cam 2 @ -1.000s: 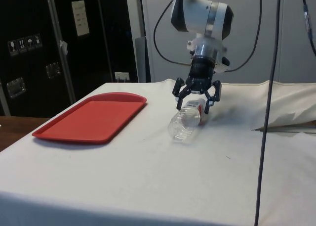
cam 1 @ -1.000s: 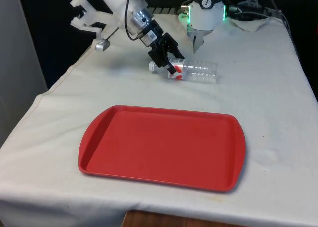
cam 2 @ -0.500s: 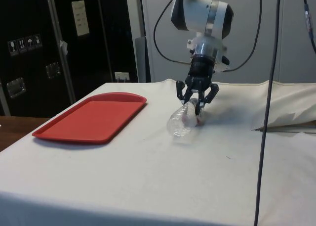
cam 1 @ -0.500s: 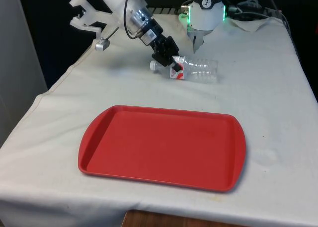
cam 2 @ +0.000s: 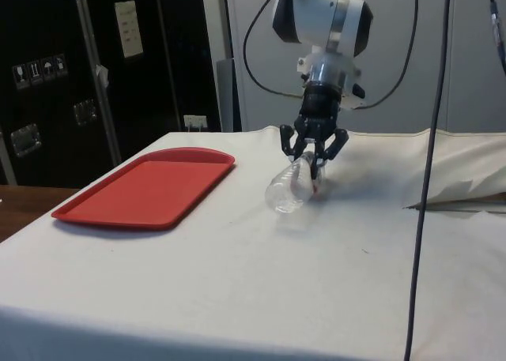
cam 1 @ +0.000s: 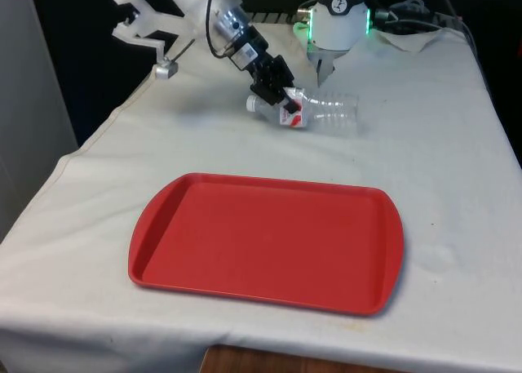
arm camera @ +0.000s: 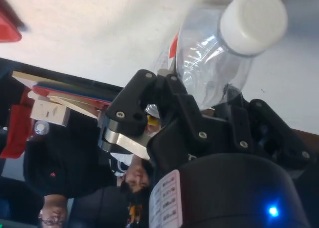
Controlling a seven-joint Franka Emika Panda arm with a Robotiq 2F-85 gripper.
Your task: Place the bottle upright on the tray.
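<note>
Change: since a second ago the black two-finger gripper [cam 1: 280, 93] has drawn its fingers together on the clear plastic bottle with a white cap and red label [cam 1: 314, 113]; whether the bottle still rests on the cloth cannot be told.
Gripper: it pinches the bottle just behind the neck, at the red label; in the side view [cam 2: 314, 157] the fingers sit tight against both sides of the bottle [cam 2: 289, 189].
Wrist view: the white cap sticks out past the gripper [arm camera: 209, 106], with the clear shoulder of the bottle [arm camera: 219, 63] between the black fingers.
Bottle: on its side in the grip, with the white cloth [cam 1: 457, 153] beneath; whether the base touches the cloth cannot be told.
Bottle's place: at 12 o'clock from the red rectangular plastic tray [cam 1: 269, 242] in the front view, well apart from it.
Tray: flat on the cloth, nothing on it; in the side view it lies at 9 o'clock from the bottle [cam 2: 146, 189].
Person: someone in a dark top appears behind the fingers in the wrist view [arm camera: 75, 173].
</note>
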